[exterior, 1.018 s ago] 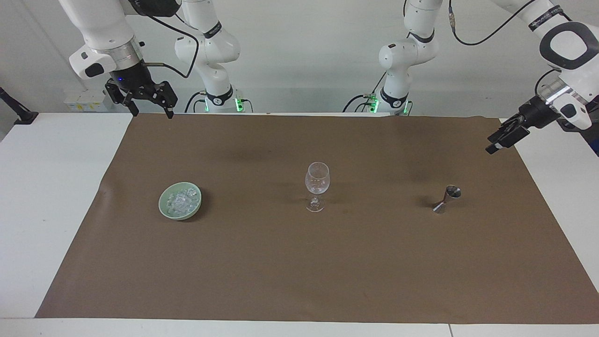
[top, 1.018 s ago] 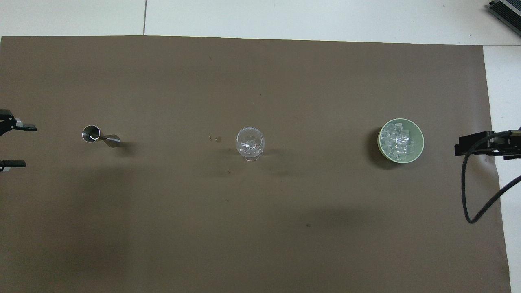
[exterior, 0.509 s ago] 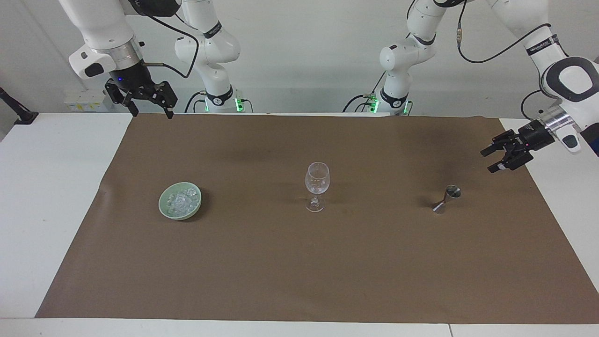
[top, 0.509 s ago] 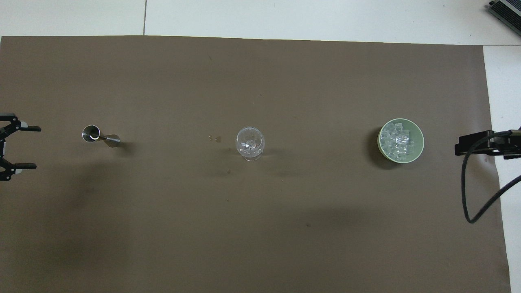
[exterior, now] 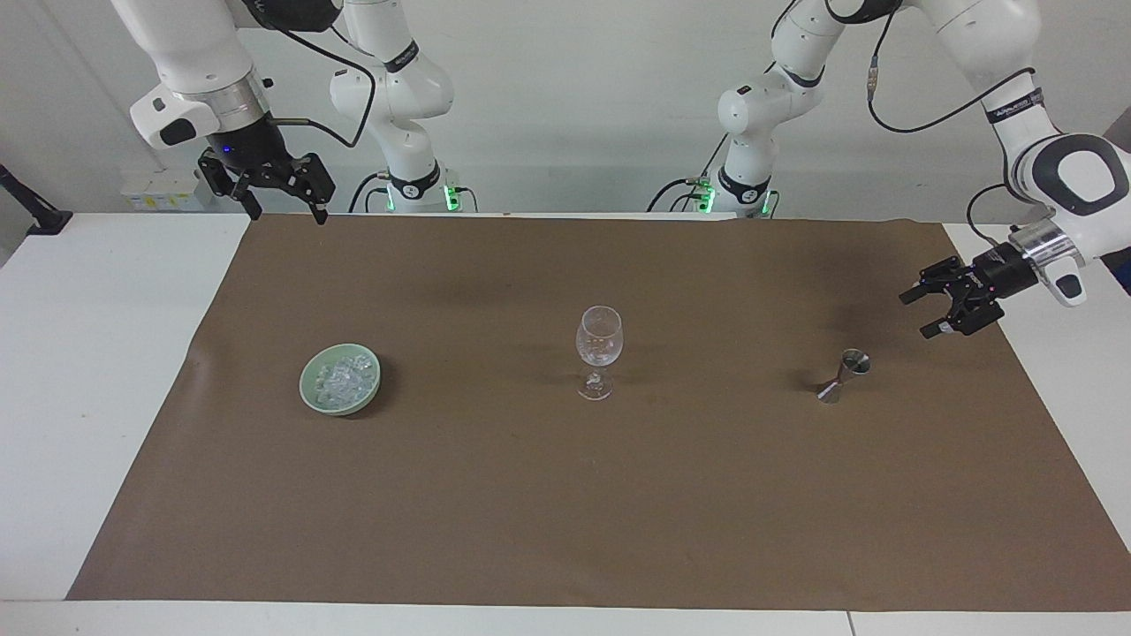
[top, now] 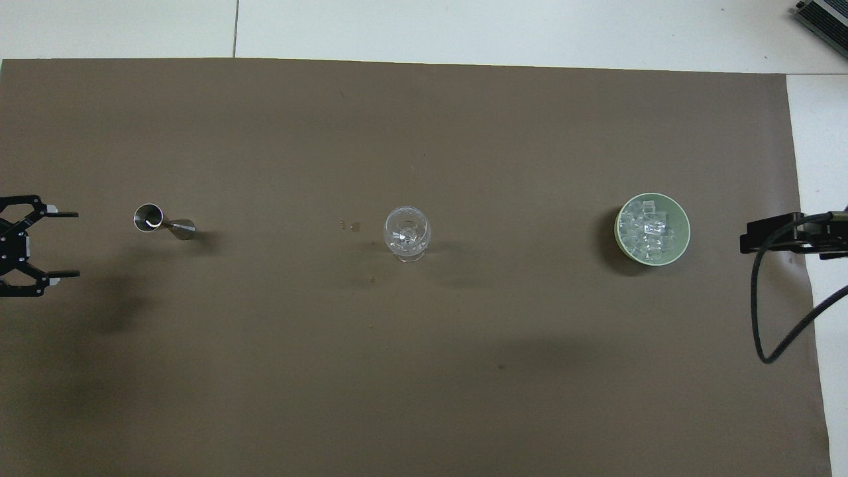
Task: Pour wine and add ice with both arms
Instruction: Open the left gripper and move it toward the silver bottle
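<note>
We see the left gripper (exterior: 915, 313) up over the brown mat (exterior: 565, 495) at the left arm's end, its 2 fingers (top: 66, 214) spread apart with nothing between them, near the metal jigger (exterior: 844, 375) but not touching it. The right gripper (exterior: 281, 208) hangs over the mat's edge by its base, fingers apart and empty. The ice (top: 648, 230) lies heaped in the green bowl (top: 685, 228) toward the right arm's end. The wine glass (exterior: 598, 349) stands upright between bowl and jigger on the surface (exterior: 79, 371).
</note>
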